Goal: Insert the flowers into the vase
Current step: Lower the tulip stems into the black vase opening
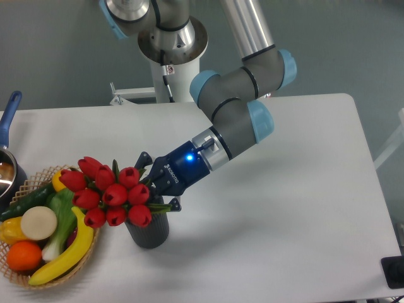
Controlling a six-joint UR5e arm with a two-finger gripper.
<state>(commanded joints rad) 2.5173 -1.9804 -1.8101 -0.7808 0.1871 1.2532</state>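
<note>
Across the white desk point(284, 189), which fills most of the view and has its right part bare from the far right corner down to the near edge, the grey arm point(243, 110) with pale blue joint caps slants down from its base at the far edge toward the near left. At the near left corner sits a woven basket point(16, 268), cut off by the picture's left edge, holding a yellow banana point(66, 252), an orange point(25, 254), a green cucumber point(28, 199), a pale round piece and a leek-like stalk. Beyond the basket, at the left edge, a dark pot point(9, 173) with a blue handle is only partly in view. The gripper point(151, 180), black with a blue light glowing on its body, carries white lettering that reads ROBOTIQ. Its fingers reach into the flowers point(110, 192) at the stems and leaves, but the red heads and foliage hide the jaws, so whether they grip the stems cannot be told. The flowers lean left, their heads overhanging the basket's right rim, with the stems going down into the vase point(148, 230). That vase stands upright near the desk's front edge, just right of the basket, its mouth mostly covered by the bunch.
</note>
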